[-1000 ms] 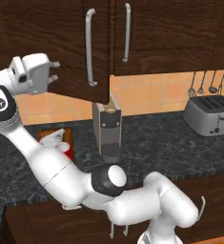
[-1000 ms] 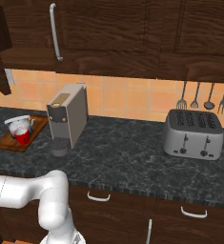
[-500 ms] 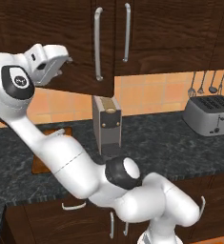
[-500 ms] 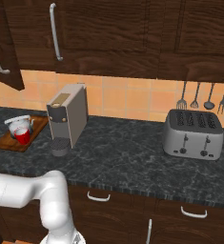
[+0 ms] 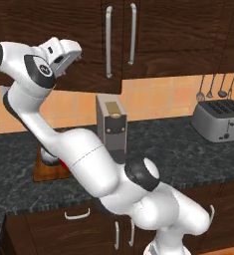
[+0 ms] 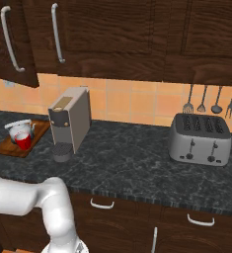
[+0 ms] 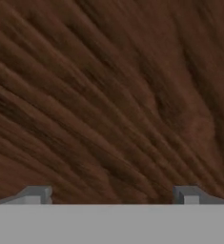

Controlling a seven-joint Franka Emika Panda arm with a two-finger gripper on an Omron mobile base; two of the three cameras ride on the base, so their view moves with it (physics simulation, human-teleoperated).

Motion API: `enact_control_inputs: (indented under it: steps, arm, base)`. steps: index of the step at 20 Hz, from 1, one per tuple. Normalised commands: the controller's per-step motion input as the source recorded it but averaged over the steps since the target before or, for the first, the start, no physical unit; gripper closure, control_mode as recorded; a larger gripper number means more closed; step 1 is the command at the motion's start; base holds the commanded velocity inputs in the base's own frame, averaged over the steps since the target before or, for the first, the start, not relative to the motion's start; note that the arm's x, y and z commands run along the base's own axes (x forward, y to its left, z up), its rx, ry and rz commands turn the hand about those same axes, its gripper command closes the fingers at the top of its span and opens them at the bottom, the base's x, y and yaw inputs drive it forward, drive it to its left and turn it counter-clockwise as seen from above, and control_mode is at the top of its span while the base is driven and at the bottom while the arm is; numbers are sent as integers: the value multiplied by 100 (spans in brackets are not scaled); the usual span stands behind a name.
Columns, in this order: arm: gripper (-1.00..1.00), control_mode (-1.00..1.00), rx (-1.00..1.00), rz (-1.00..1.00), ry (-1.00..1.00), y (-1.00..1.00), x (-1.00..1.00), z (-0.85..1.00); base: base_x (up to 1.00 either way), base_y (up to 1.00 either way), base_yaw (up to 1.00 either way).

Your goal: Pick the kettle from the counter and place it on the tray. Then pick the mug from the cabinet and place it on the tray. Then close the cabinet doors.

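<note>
Dark wood kitchen: your arm is pushing the last wall cabinet door point(image 5: 63, 50) shut.
Keep the gripper point(image 7: 111, 193), its jaws spread wide and holding nothing, flat against the wood grain and press steadily until this panel lines up with its neighbour point(image 6: 107, 34). On the counter point(image 6: 137, 168), the tray point(image 6: 19, 148) already holds the kettle point(image 6: 19, 127) and, just in front of it, the red mug point(image 6: 23, 141).
</note>
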Motion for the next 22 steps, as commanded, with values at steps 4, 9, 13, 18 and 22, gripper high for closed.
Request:
enact_control_inputs:
  steps: [4, 9, 13, 18, 22]
  arm:
    - [-100, -100, 5, 22, 0, -23, 75, -15]
    - [-100, -100, 5, 20, 0, -26, 62, -15]
    - [-100, -100, 4, 18, 0, -18, 66, -18]
    - [-100, -100, 4, 13, 0, -14, 56, -10]
    - [-100, -100, 4, 9, 0, -1, 52, -4]
  base:
    - [0, 0, 0]
    - [0, 0, 0]
    - [0, 0, 0]
    - [0, 0, 0]
    - [0, 0, 0]
